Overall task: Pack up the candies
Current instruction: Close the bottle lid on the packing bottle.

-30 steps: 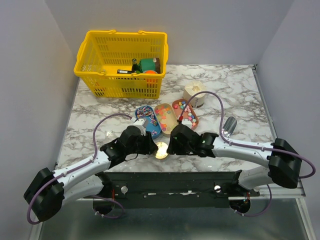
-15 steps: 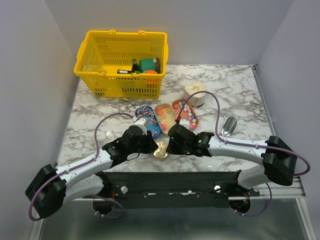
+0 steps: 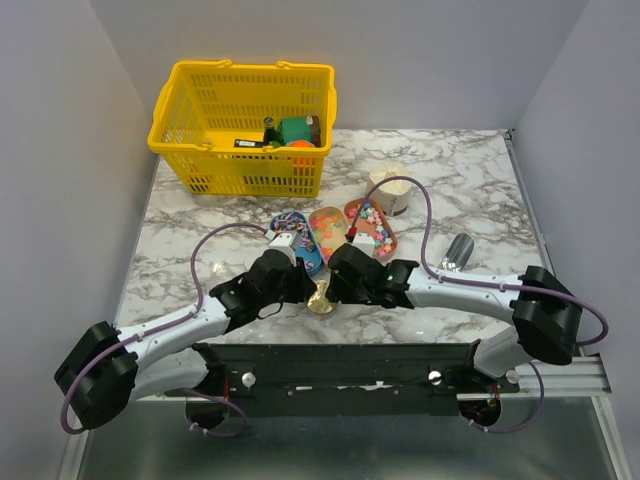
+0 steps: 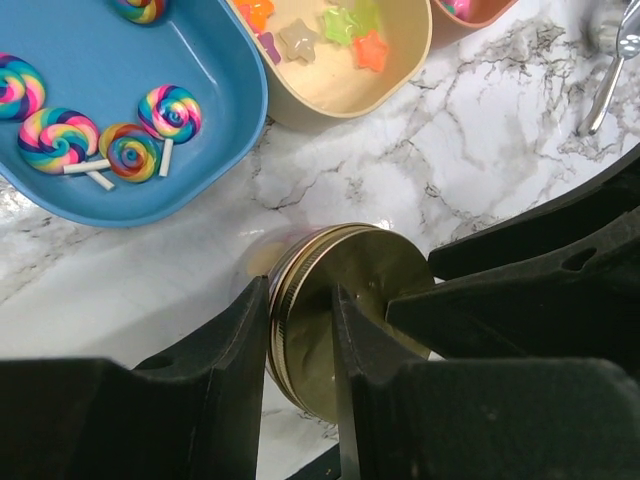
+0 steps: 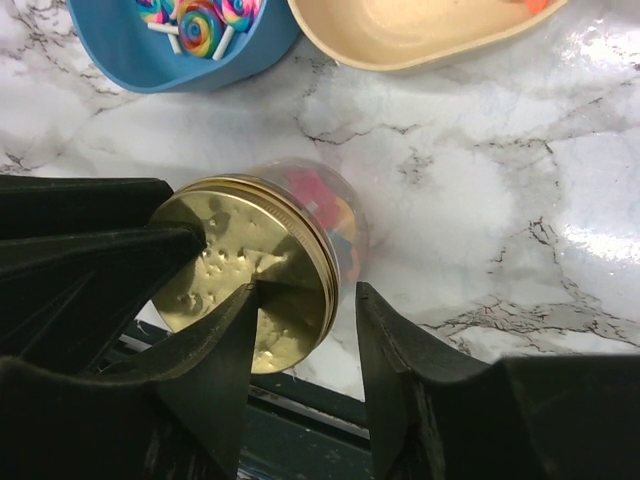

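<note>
Candies (image 5: 318, 200) are seen in the tipped jar (image 5: 345, 235) at the near table (image 5: 480, 180) edge, lid (image 4: 375, 280) pinched by the left end effector (image 4: 300, 310); right end effector (image 5: 308, 300) grip cannot be told; it could be rolled off by slippage

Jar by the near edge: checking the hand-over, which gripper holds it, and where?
Left gripper pinches the jar by its gold lid's rim; right gripper straddles that rim, grip unclear.
</note>
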### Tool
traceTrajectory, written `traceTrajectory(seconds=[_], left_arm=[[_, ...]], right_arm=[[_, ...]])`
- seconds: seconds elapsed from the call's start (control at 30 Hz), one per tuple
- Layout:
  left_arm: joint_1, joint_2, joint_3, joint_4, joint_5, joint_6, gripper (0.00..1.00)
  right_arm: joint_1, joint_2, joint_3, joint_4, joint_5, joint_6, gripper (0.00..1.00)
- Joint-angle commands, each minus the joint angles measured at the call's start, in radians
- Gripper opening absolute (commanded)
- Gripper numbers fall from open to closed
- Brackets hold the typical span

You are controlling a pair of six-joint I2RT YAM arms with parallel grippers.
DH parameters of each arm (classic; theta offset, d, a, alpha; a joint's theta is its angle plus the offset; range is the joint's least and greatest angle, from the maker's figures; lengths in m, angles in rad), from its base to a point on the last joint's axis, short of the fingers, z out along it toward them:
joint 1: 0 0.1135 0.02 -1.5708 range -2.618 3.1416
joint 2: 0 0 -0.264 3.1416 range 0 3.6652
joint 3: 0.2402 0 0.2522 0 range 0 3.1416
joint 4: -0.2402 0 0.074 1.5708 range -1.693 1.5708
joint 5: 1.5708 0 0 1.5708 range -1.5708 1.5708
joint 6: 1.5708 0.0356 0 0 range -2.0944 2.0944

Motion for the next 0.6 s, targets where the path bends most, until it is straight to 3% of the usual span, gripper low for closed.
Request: traceTrajectory(seconds=[0.0,0.43,0.57], left_arm=[[-0.015,0.053,-0.021,-0.118,-0.089,0.019,0.33],[-0.026,0.054,-0.010,-0.166,-0.148,0.023,0.34],[-0.026,0.053,-0.013,-0.158,-0.141,0.023,0.38]], right_arm=[[-0.003,0.054,0.013,-0.072,0.100,-0.014,0.52],[-0.002,0.098,0.039,-0.119,0.148,0.005,0.52],[-0.003,0.083,0.007,-0.126,0.146,0.019,0.45]])
